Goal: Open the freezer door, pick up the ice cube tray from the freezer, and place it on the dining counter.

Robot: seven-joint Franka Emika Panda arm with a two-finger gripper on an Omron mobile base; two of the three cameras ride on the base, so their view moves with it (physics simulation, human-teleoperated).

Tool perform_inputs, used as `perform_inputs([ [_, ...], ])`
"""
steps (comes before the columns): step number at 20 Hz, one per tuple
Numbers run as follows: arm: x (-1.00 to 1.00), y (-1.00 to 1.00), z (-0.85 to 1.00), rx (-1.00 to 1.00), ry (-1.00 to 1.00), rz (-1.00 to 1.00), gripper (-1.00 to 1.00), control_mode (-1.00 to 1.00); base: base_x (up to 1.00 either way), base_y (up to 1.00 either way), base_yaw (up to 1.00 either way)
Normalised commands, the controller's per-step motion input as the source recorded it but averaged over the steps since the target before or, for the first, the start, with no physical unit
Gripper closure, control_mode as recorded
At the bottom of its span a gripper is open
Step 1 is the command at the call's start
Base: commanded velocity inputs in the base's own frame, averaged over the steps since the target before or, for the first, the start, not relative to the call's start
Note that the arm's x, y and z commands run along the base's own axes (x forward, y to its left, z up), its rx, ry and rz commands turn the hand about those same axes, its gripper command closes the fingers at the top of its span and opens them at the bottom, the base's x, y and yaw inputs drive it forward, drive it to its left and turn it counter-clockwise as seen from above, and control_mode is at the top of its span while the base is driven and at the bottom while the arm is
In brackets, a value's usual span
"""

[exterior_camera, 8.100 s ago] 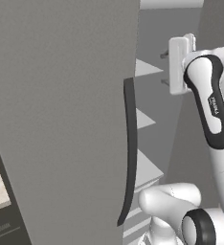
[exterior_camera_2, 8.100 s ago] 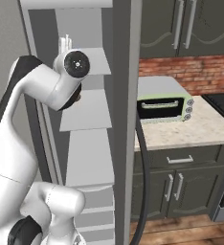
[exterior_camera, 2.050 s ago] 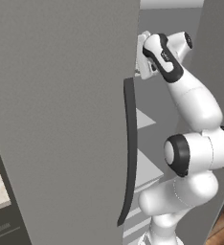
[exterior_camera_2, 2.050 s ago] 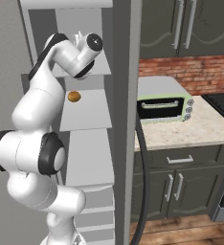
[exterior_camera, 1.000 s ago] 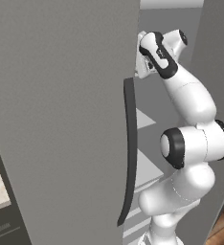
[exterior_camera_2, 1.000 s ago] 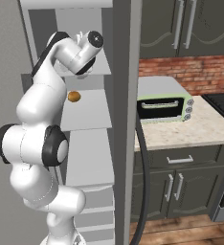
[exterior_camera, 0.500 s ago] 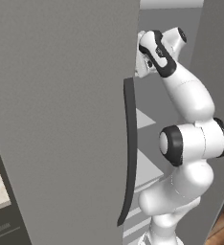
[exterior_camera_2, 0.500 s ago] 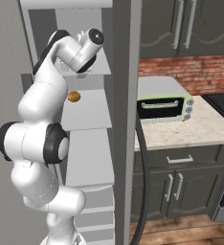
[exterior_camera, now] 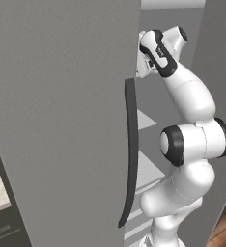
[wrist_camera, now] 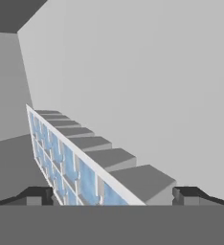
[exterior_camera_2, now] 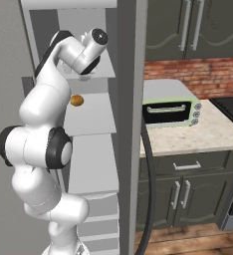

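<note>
Freezer door (exterior_camera: 62, 120) is swung open, its flat grey face taking the left of the left base view, long dark curved handle (exterior_camera: 129, 154) running down its edge. Arm reaches up into the freezer (exterior_camera_2: 96, 119) with the hand at an upper shelf level; in the left base view the hand sits just past the door's right edge. Hand view: gripper (wrist_camera: 111, 196) spread wide, dark fingertips (wrist_camera: 37, 195) far apart at left and right of the bottom edge, nothing clamped between them. Ice tray (wrist_camera: 66, 160) lies right in front of the gripper, between the two tips, running diagonally away up-left; pale blue-white, grid of small cells visible on its near side, grey-looking cell tops stepping along its far side. Whether the tips touch the tray can't be told; they look apart from it. Tray rests inside the freezer against light grey walls, upper shelf. Right base view: light grey shelves (exterior_camera_2: 91, 122) stacked down the open compartment, a small brown round item (exterior_camera_2: 76, 100) on a shelf just below the hand, beside the arm's upper link. To the right of the freezer, a stone-topped counter (exterior_camera_2: 198, 137) with a pale green toaster oven (exterior_camera_2: 171, 109) on it, dark cabinets (exterior_camera_2: 188, 191) below and above, brick wall (exterior_camera_2: 193, 72) behind.
</note>
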Motion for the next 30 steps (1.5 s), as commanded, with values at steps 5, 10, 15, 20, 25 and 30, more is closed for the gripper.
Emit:
perform_inputs([
  [5,0.00,0.02,0.00,0.00,0.00,0.00,-1.00,-1.00,0.00,0.00,0.00],
  [10,0.00,0.00,0.00,0.00,0.00,0.00,-1.00,-1.00,0.00,0.00,0.00],
  [15,0.00,0.00,0.00,0.00,0.00,0.00,-1.00,-1.00,0.00,0.00,0.00],
  [20,0.00,0.00,0.00,0.00,0.00,0.00,-1.00,-1.00,0.00,0.00,0.00],
  [25,0.00,0.00,0.00,0.00,0.00,0.00,1.00,-1.00,0.00,0.00,0.00],
  [30,0.00,0.00,0.00,0.00,0.00,0.00,1.00,-1.00,0.00,0.00,0.00],
])
